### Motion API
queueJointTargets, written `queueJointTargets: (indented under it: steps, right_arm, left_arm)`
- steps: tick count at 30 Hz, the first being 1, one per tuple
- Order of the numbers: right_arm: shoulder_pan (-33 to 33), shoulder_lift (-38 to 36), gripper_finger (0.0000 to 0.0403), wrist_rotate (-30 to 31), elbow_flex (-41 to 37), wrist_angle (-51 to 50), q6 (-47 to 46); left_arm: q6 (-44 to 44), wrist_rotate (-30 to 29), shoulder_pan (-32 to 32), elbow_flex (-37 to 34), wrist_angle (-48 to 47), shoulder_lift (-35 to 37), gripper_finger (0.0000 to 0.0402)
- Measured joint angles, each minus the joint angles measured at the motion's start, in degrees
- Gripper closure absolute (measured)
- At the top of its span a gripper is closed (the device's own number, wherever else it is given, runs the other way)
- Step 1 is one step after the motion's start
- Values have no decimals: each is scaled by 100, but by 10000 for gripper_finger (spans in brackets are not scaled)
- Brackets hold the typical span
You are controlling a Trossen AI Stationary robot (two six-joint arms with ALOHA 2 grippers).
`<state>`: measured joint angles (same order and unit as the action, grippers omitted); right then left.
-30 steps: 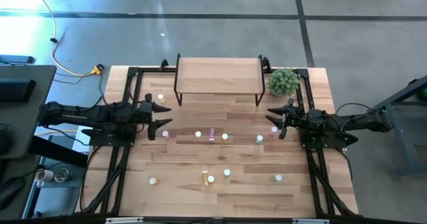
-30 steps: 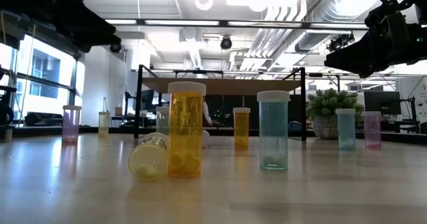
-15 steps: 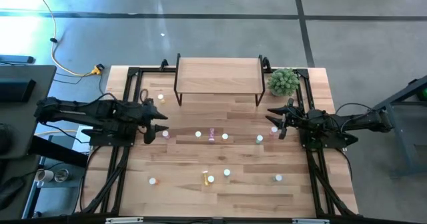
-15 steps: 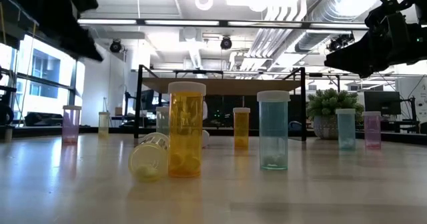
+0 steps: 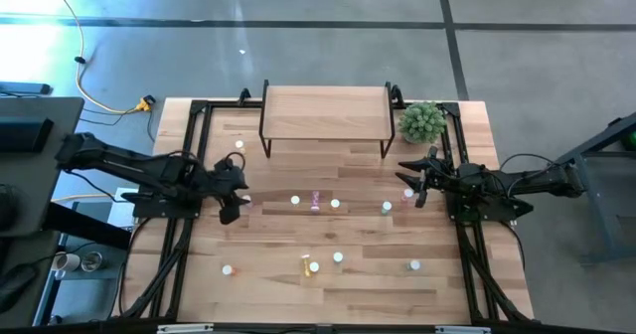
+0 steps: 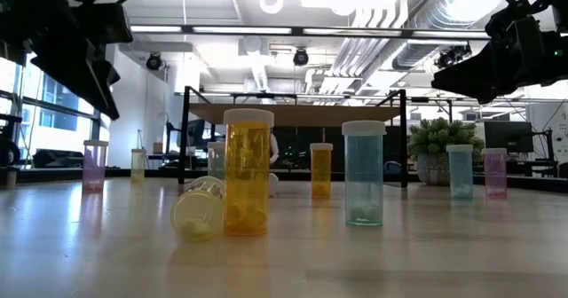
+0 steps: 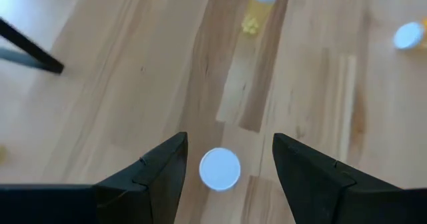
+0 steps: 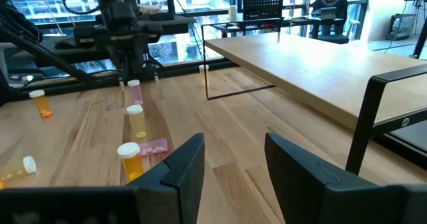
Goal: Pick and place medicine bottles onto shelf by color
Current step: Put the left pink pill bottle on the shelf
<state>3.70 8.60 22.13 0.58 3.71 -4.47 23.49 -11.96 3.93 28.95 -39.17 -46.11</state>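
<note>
One pink bottle (image 7: 220, 169), light, slick, tippy; best gripped mid-body below its white cap; my left gripper (image 7: 227, 161) hovered above, fingers apart.

Two dark, matte, multi-jointed arms on black tubular frames. Left gripper (image 7: 227, 177) and right gripper (image 8: 233, 167): paired black angular fingers with bevelled edges.

Low view: my left arm (image 6: 75, 45) hung upper left. Yellow bottle (image 6: 248, 172) stood upright, another (image 6: 199, 209) lay tipped touching it; blue-green bottle (image 6: 364, 174) stood nearby.
</note>
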Motion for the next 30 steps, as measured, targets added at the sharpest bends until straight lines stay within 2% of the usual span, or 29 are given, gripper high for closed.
queueJointTargets:
  steps: [13, 30]
  right_arm:
    - [-2, 0, 253, 2, -2, 0, 0]
    - [0, 1, 253, 0, -2, 2, 0]
  left_arm:
    - [195, -119, 36, -2, -1, -700, 190]
    - [290, -274, 36, -4, 16, -1225, 190]
